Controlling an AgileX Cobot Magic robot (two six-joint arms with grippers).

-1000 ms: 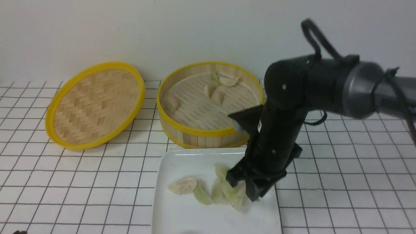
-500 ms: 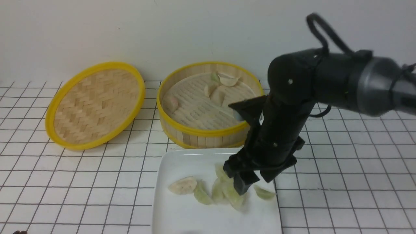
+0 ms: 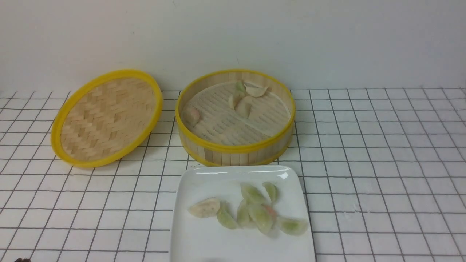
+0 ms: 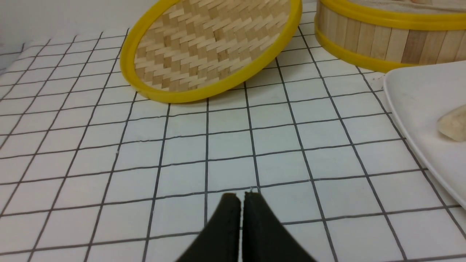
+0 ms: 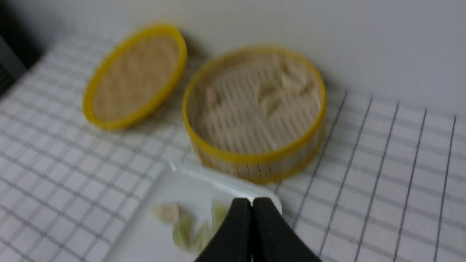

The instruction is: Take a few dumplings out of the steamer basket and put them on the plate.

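The steamer basket [image 3: 235,148] stands at the back middle and holds several pale dumplings [image 3: 243,105] on its liner. The white plate [image 3: 204,240] lies in front of it with several green-tinted and cream dumplings [image 3: 255,213]. Neither arm shows in the front view. My right gripper [image 5: 251,202] is shut and empty, high above the plate's [image 5: 156,236] near right part, with the basket [image 5: 255,160] beyond. My left gripper [image 4: 241,196] is shut and empty, low over the tiles left of the plate [image 4: 418,94].
The flat woven yellow-rimmed lid [image 3: 105,116] leans at the back left, also in the left wrist view [image 4: 211,47]. A white wall runs behind the basket. Gridded white tiles cover the table [image 3: 382,163].
My right arm has lifted off the plate and left the front view. One more green dumpling lies at the plate's right side.
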